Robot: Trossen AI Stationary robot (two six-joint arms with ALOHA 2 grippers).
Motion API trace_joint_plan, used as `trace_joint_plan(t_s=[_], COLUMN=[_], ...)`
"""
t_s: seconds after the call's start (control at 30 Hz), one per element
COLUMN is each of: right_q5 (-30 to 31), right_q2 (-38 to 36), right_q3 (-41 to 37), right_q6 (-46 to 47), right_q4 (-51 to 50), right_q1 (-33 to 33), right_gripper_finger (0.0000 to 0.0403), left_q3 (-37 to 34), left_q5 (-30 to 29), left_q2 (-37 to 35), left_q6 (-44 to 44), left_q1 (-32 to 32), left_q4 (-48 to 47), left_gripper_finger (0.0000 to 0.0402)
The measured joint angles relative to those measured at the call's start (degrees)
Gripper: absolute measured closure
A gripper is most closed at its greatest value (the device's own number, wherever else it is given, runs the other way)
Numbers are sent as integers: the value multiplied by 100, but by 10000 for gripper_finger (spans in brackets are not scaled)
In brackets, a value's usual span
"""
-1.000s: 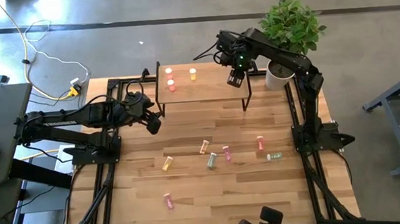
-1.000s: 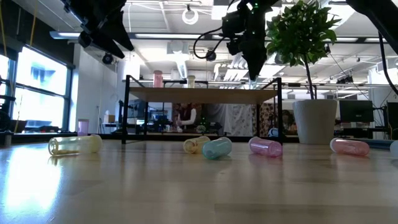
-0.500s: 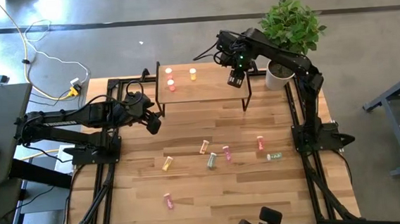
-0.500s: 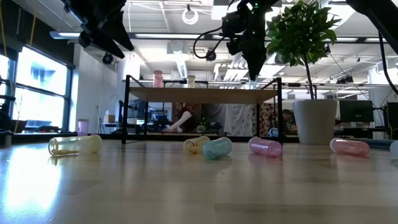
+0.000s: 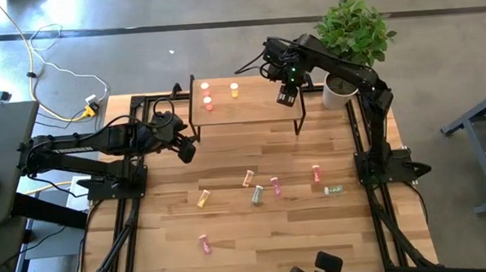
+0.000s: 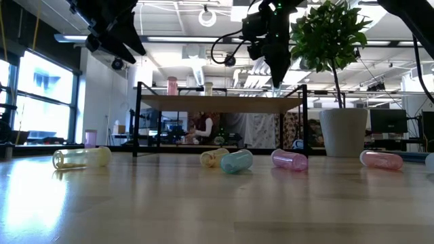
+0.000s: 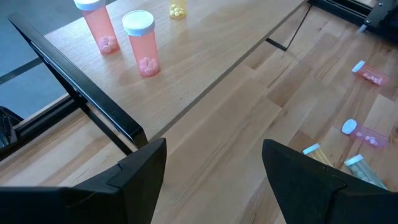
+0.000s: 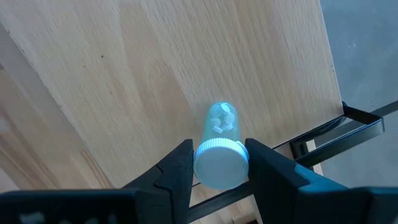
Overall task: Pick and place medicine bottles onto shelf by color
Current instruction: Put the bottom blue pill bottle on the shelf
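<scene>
The shelf (image 5: 254, 111) stands at the table's far side. Two red-orange bottles (image 7: 142, 42) and a yellow one (image 5: 234, 89) stand upright on its left part. My right gripper (image 5: 287, 96) hangs over the shelf's right end, pointing down, shut on a pale green bottle (image 8: 220, 119). Several more bottles lie on their sides mid-table, among them a pink one (image 5: 276, 186) and a yellow one (image 5: 203, 198). My left gripper (image 5: 186, 148) waits open in the air off the shelf's left near corner. My right gripper pinches the pale green bottle's white cap (image 8: 206, 164) between its two fingers (image 8: 179, 167), coming from above and pointing down. The bottle stands upright below the fingers over the shelf's top (image 8: 124, 74), near its right edge. Whether its base rests on the wood I cannot tell.
A potted plant (image 5: 351, 27) stands just right of the shelf, close to my right arm. The shelf's black legs (image 6: 137, 118) and rim frame its ends. Bare wood lies between the loose bottles and the table's near edge, where one pink bottle (image 5: 204, 243) lies alone.
</scene>
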Motion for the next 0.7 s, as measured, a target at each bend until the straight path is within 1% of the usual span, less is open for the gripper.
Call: trace_joint_plan(t_s=[0.47,0.7], right_q5=[2,3], right_q2=[0,0], right_q3=[0,0], right_q6=[70,-35], right_q4=[-3,-1], right_q1=[0,2], right_gripper_finger=[267,267], left_q3=[0,0], left_q5=[0,17], left_q2=[0,0], left_q6=[0,0], left_q1=[0,0], left_q4=[-1,0], left_gripper_finger=[145,145])
